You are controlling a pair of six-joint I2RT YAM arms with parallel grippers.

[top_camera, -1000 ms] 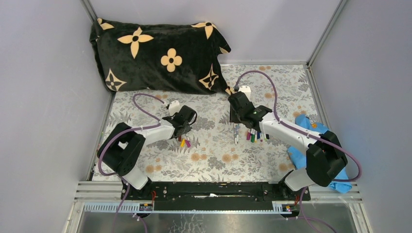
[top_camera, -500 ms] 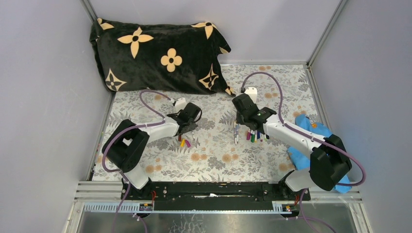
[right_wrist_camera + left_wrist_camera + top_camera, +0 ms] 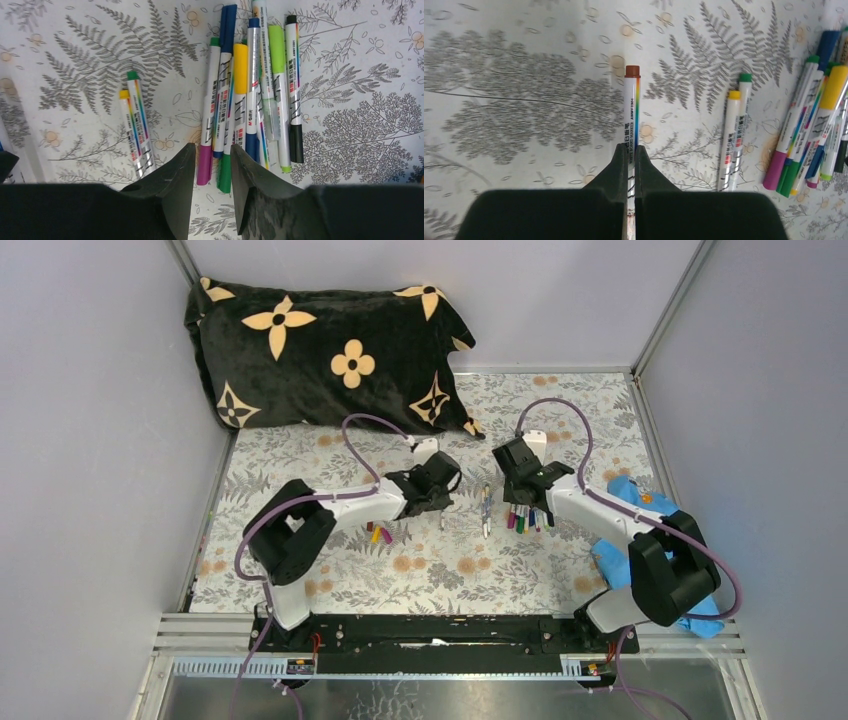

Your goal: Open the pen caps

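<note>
A pen (image 3: 632, 107) is gripped by its barrel in the left hand (image 3: 631, 150), which is closed tight on it. Its brown end (image 3: 632, 71) is pointed away from the wrist, over the bench (image 3: 514, 45); the other end is hidden within the hand, so it cannot be told whether a cap is on it. The right hand (image 3: 210, 165) is held just above the pile (image 3: 260, 85) of capped pens, jaws slightly parted and nothing gripped; a pair (image 3: 136, 125) with yellow and green ends is laid just beside the pile; three loose caps (image 3: 380, 534), brown, yellow and magenta, are seen near the left arm.

The pens are judged light, stiff and smooth, so a slip or a twist in a pinch is to be expected; the caps are probably press-fitted. A firm hold at mid-barrel is therefore called for, with the cap taken across its sides by the other hand and drawn straight along the axis; by a sideways pull the pen could be levered out of the grip.
</note>
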